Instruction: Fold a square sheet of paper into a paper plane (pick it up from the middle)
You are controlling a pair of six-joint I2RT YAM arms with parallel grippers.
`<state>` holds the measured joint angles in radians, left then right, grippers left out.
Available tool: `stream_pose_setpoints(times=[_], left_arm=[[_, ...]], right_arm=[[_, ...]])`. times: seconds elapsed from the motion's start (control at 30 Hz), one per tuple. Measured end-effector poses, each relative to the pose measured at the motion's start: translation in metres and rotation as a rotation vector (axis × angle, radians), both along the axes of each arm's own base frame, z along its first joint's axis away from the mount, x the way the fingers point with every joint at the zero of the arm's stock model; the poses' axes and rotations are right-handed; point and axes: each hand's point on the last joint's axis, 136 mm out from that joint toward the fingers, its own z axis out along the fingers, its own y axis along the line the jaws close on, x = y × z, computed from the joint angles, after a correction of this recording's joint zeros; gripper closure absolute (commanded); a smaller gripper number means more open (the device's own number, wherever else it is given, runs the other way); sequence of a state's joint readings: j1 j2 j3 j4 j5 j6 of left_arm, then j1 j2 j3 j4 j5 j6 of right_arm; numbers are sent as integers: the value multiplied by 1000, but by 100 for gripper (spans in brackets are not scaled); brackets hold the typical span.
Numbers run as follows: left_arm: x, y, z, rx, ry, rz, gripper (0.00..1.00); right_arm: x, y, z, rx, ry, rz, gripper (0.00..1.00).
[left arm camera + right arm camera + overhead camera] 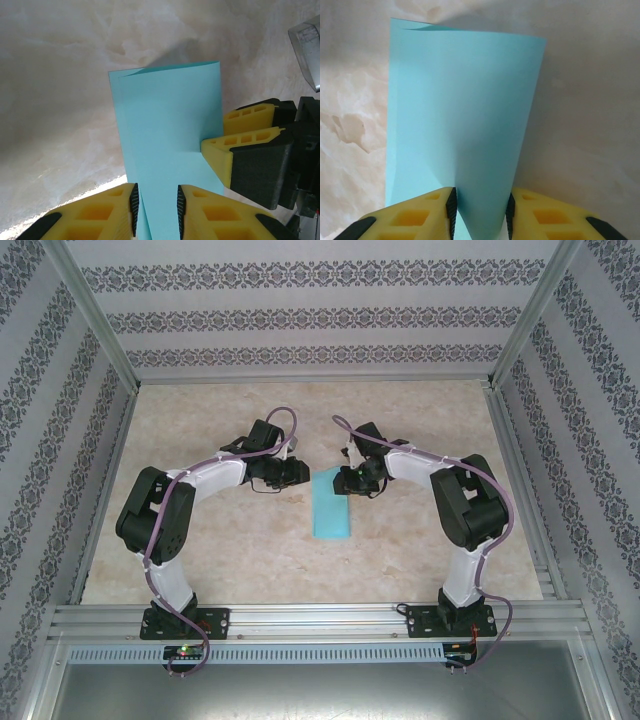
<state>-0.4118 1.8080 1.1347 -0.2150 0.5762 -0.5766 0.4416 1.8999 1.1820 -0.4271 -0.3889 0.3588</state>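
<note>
Three floral-striped walls (300, 320) around a marbled table (240, 560) with turquoise sheet (331, 512)

Sheet (331, 510) on table (230, 560) — far end between fingers (420, 217)

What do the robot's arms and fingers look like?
The left arm and right arm are white tubes with chunky black joints, each trailing a purple cable. Their fingers are yellow blocks with hollow pockets and black ribbed pads.
</note>
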Motion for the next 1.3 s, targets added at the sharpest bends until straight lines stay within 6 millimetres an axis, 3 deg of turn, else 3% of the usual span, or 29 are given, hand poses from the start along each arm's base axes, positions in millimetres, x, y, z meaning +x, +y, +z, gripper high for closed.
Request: stream_pose_setpoints(times=[1.3], left_arm=[[-5,1,-8,1,13,4,70]], right_arm=[[1,2,-6,-82,0,-64,58]])
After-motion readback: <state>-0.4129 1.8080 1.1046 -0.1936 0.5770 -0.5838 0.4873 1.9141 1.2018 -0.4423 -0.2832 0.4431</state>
